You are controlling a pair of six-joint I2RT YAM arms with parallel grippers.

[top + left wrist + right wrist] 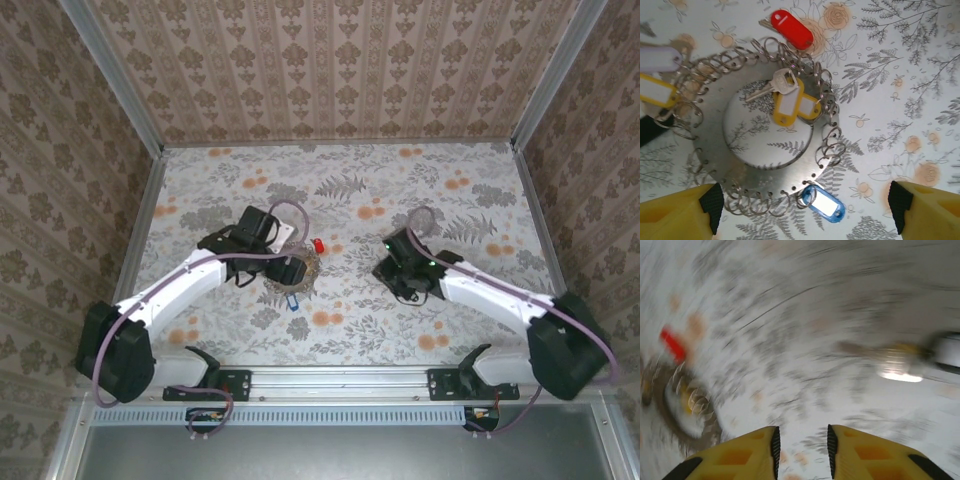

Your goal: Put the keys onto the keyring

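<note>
**Fingers (675,220) spread wide at the keyring (710,150)**

Fingers of the left gripper (805,210) stood far apart and held nothing, one at 7 o'clock and one at 5 o'clock in the wrist view. The keyring, a flat silvery plate with small wire rings looped around its rim, lay on the floral table (900,60) just ahead of them. A silver key (772,86) with two yellow tags (785,107) rested inside the plate's central opening, toward 1 o'clock. A red tag (791,29) lay just outside the rim at 12 o'clock. A blue tag (825,206) sat at 5 o'clock, between the two fingers. Another yellow tag (655,90) and a pale tag (657,57) sat at 9 and 10 o'clock.

Seen from above, the left gripper (290,270) hovered over the keyring (303,268), and the right gripper (392,250) stood apart at its 3 o'clock. The right wrist view was badly blurred. Its fingers (740,457) showed only a narrow gap with nothing in it, and the red tag (674,345) and keyring (670,405) lay off at 9 o'clock.
</note>
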